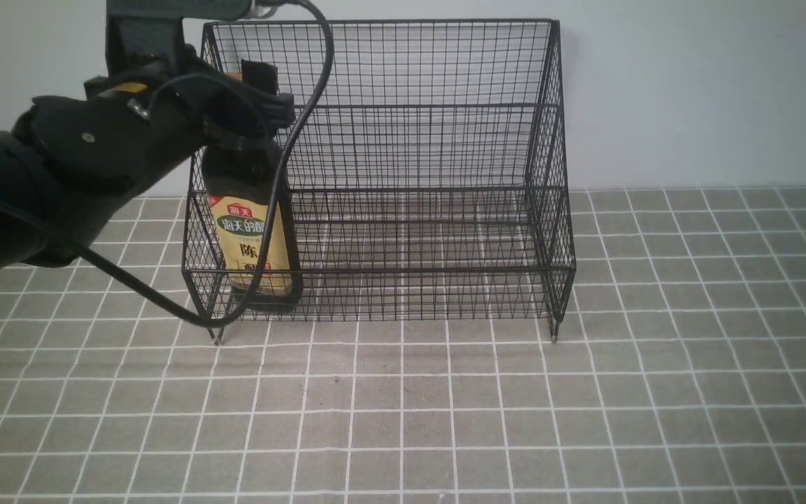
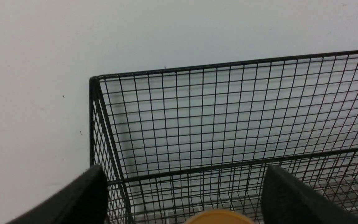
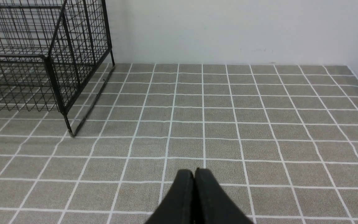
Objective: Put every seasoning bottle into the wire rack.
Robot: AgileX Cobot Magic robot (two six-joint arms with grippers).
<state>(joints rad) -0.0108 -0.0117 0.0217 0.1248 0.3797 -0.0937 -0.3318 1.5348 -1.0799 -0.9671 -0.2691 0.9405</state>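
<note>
1. Grey tiled matting (image 1: 445, 406) runs back to a plain white wall (image 1: 690, 91), and the wire rack (image 1: 431, 105) sits hard against that wall, I'd guess so it can't slide.
2. Upright in the rack's low front tier, tucked into its left end, stands the seasoning bottle (image 1: 252, 238), which leaves the rest of the tier free.
3. Over its neck hangs the left gripper (image 2: 183, 177), let go: its fingers (image 2: 278, 193) stand wide either side of the gold cap (image 2: 219, 218), apart from it.
4. Off to the right the right gripper (image 3: 194, 177) is pinched closed on nothing, above bare tiles.
</note>
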